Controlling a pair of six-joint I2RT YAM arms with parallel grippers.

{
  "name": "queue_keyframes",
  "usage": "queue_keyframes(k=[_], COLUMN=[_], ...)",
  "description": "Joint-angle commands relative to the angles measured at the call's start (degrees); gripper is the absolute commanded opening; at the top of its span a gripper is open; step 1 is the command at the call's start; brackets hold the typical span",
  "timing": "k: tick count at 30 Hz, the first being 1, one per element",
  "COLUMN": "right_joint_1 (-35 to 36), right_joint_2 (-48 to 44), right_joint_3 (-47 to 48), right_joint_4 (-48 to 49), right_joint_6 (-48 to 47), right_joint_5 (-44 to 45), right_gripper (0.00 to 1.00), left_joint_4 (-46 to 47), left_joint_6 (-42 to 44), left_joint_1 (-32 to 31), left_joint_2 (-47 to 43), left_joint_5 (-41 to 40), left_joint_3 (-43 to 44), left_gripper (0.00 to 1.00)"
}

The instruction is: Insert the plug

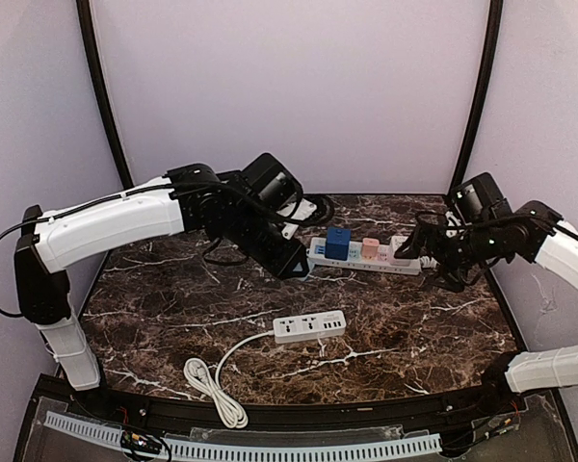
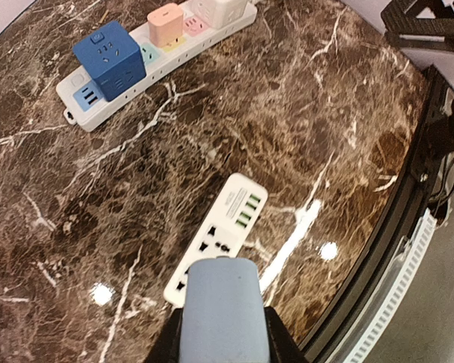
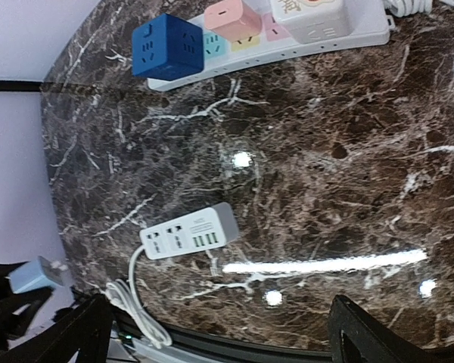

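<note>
A pale grey-blue plug [image 2: 222, 310] is clamped between the black fingers of my left gripper [image 2: 222, 340], which is shut on it. In the right wrist view the plug [image 3: 34, 276] shows at the far left, its metal prongs pointing right. The left gripper [image 1: 294, 262] hangs above the table's middle, left of the long strip. A small white power strip [image 1: 310, 326] with two sockets and green USB ports lies below it [image 2: 219, 234] [image 3: 189, 231]. My right gripper [image 1: 411, 248] stands open and empty [image 3: 227, 344] at the long strip's right end.
A long white power strip [image 1: 395, 262] lies at the back, carrying a blue cube adapter [image 1: 338, 242], a pink adapter [image 1: 370, 247] and a white one [image 1: 399, 246]. The small strip's white cord [image 1: 212, 383] is coiled near the front edge.
</note>
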Motion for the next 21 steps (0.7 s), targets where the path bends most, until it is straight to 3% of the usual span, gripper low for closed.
queue_keyframes(k=[1, 5, 11, 21], right_joint_1=[0.33, 0.32, 0.33, 0.31], right_joint_2=[-0.52, -3.43, -7.14, -9.62], right_joint_3=[-1.81, -3.55, -6.58, -9.01], right_joint_4=[-7.44, -8.36, -9.01, -9.74], right_joint_6=[-9.90, -12.81, -11.59, -11.85], right_joint_5=[4.85, 5.35, 4.81, 3.17], right_gripper=[0.99, 0.99, 0.99, 0.99], left_joint_4=[-14.07, -21.29, -26.52, -28.26], left_joint_6=[8.47, 15.26, 26.71, 32.93], left_joint_1=[-0.11, -0.15, -0.13, -0.15], left_joint_2=[-0.82, 3.00, 6.45, 11.26], left_joint_5=[-1.32, 1.86, 2.07, -3.20], left_joint_3=[5.04, 11.49, 14.07, 16.50], left_gripper=[0.01, 0.01, 0.01, 0.01])
